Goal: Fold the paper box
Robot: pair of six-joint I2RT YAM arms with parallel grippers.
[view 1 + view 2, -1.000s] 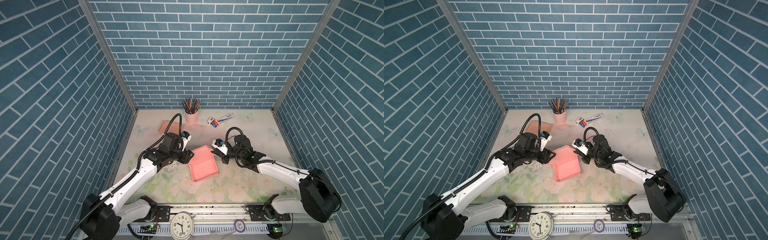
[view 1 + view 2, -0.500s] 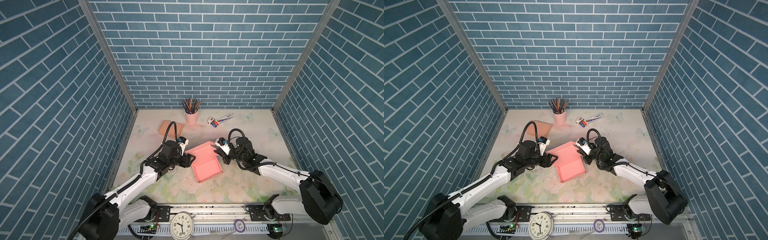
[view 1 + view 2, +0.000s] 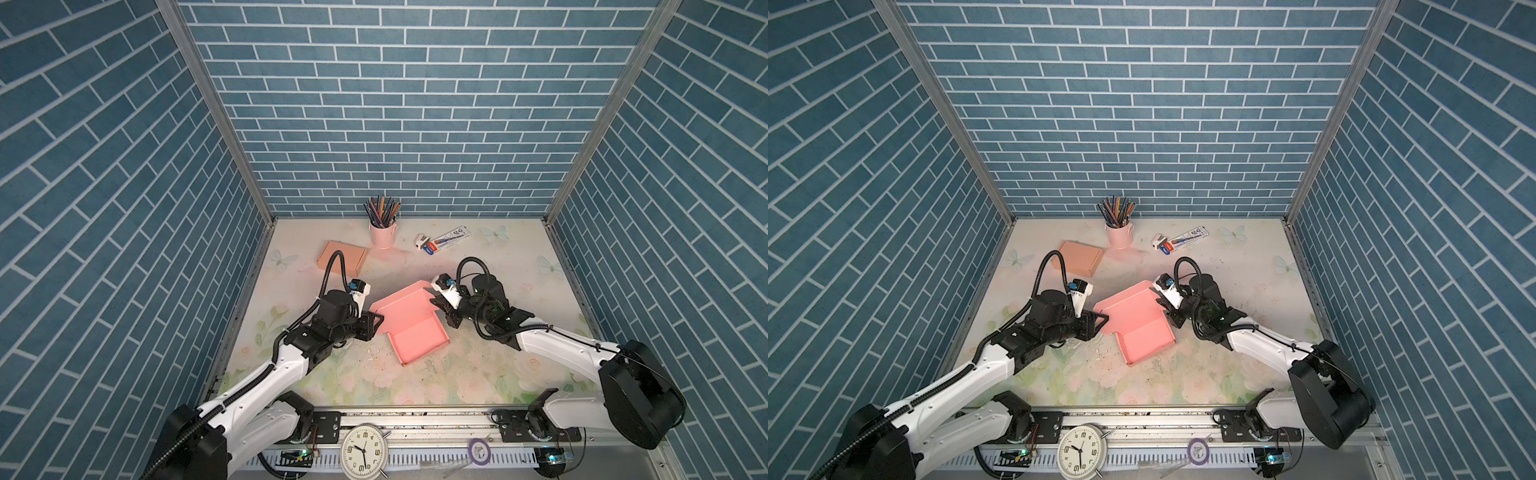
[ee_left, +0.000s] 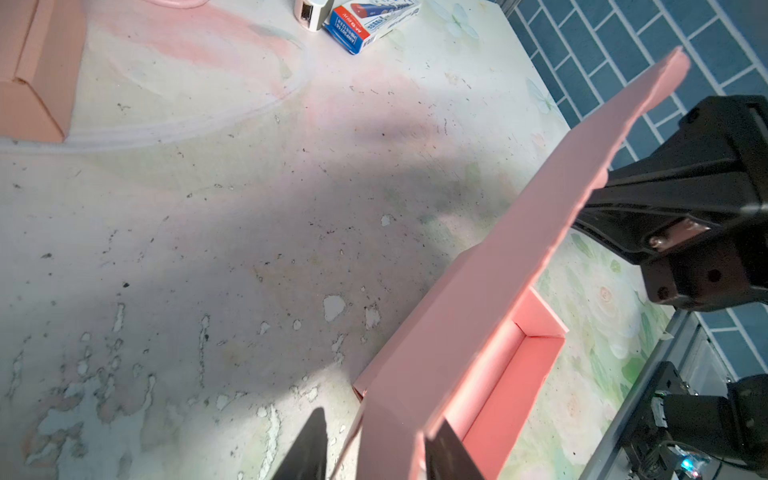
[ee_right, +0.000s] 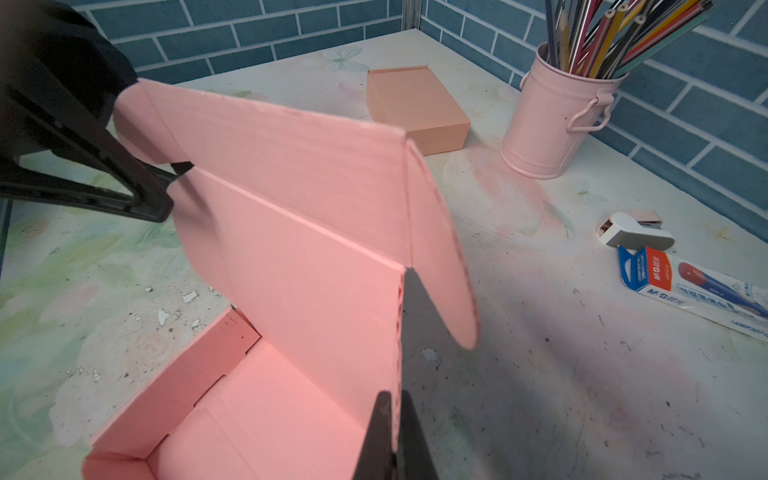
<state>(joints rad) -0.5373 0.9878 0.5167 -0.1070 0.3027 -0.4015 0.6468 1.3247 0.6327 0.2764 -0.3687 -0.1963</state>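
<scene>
Both top views show the paper box (image 3: 417,347) at mid-desk (image 3: 478,374), between the two arms, with a clock (image 3: 364,452) at the lower edge that neither wrist view shows. The tray sits mouth up, its long side along the hinge, running from lower left to upper right. The lid rises from that hinge and leans toward the upper left.

The right wrist view shows the tray's inside and the lid's rounded side flap. There the right tool (image 5: 395,436) is pressed together, pinching the lid's side edge. The left tool (image 5: 166,183) meets the lid's far corner.

The left wrist view has the lid edge-on. The left tool (image 4: 378,440) straddles it, one finger on each side; whether they press the card I cannot tell.

Toward the back stand a tan closed box (image 3: 343,258) and a pink pencil cup (image 3: 383,232). Beside a stapler (image 5: 636,230) lies a pen carton (image 5: 685,286) marked "M&G"
</scene>
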